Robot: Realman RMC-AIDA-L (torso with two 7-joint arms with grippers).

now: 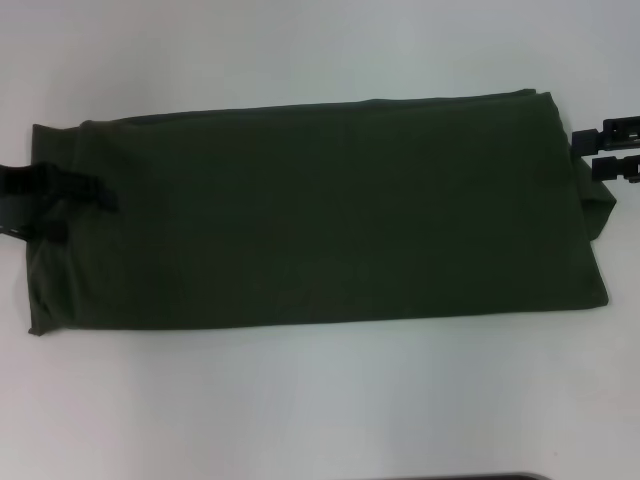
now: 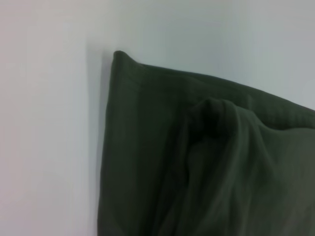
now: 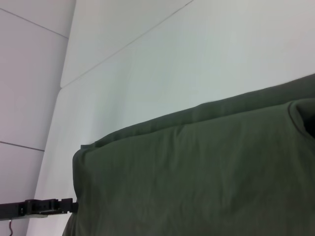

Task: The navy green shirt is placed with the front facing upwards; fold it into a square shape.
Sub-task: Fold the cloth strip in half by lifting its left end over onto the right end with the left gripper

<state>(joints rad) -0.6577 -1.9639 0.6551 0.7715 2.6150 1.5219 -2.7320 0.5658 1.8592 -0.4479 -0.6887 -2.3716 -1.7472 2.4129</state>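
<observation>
The navy green shirt (image 1: 320,210) lies on the white table as a long, plain green rectangle running left to right, with no lettering showing. My left gripper (image 1: 62,210) is at its left end. One black finger (image 1: 85,190) reaches over the cloth and a shorter one (image 1: 55,232) sits beside it, apart. In the left wrist view the shirt (image 2: 206,162) is bunched into a ridge close to the camera. My right gripper (image 1: 608,148) is at the shirt's far right corner, its two fingers apart just off the edge. The right wrist view shows the shirt (image 3: 197,182) lengthwise, with the left gripper (image 3: 49,205) beyond it.
White table (image 1: 320,400) surrounds the shirt on all sides. A dark edge (image 1: 460,477) shows at the bottom of the head view. Pale wall panels (image 3: 29,73) rise beyond the table in the right wrist view.
</observation>
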